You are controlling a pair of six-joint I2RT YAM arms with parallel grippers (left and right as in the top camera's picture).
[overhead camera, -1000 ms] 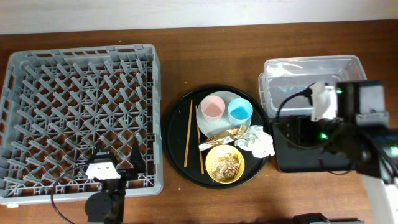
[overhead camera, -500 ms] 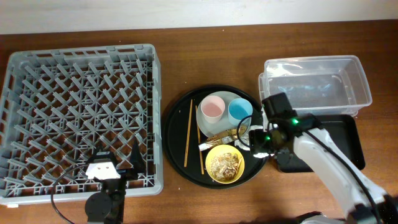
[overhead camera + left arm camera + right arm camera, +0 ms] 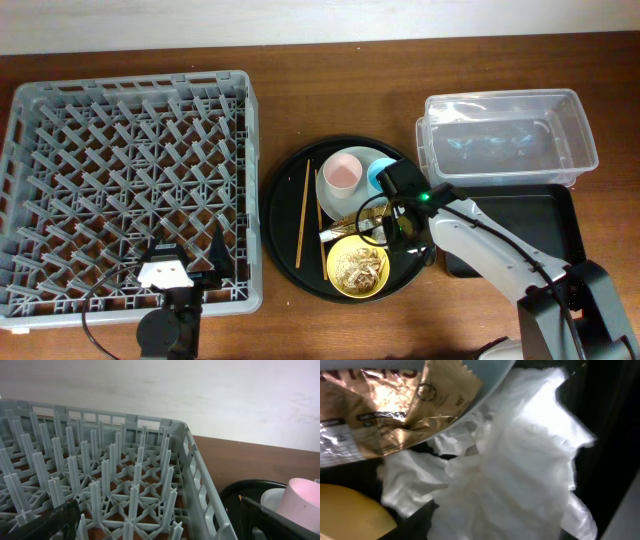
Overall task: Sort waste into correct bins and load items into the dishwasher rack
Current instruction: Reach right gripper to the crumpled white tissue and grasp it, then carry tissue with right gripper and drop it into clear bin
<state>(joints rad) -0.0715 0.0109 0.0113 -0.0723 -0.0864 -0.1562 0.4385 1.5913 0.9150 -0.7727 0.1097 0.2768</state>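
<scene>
My right gripper (image 3: 402, 222) is low over the round black tray (image 3: 285, 200), right on the crumpled white paper wad (image 3: 515, 465), which the arm hides from overhead. In the right wrist view its dark fingers (image 3: 415, 522) stand wide apart on either side of the wad. A gold-brown wrapper (image 3: 350, 221) lies on the white plate (image 3: 330, 200) with the pink cup (image 3: 340, 172) and the blue cup (image 3: 379, 168). The yellow bowl (image 3: 360, 267) holds food scraps. Two chopsticks (image 3: 303, 215) lie on the left of that tray. My left gripper (image 3: 190, 250) is open over the grey rack's (image 3: 130, 150) front edge.
The clear tub (image 3: 510, 140) stands at the back right, with the shallow black rectangular tray (image 3: 530, 225) just in front of it. In the left wrist view the rack's pegs (image 3: 125, 475) fill the lower left of the frame, and the pink cup (image 3: 305, 502) shows at the right.
My right arm has swung left from over the bins onto the round tray and come down on the paper wad. The left arm has not moved.
</scene>
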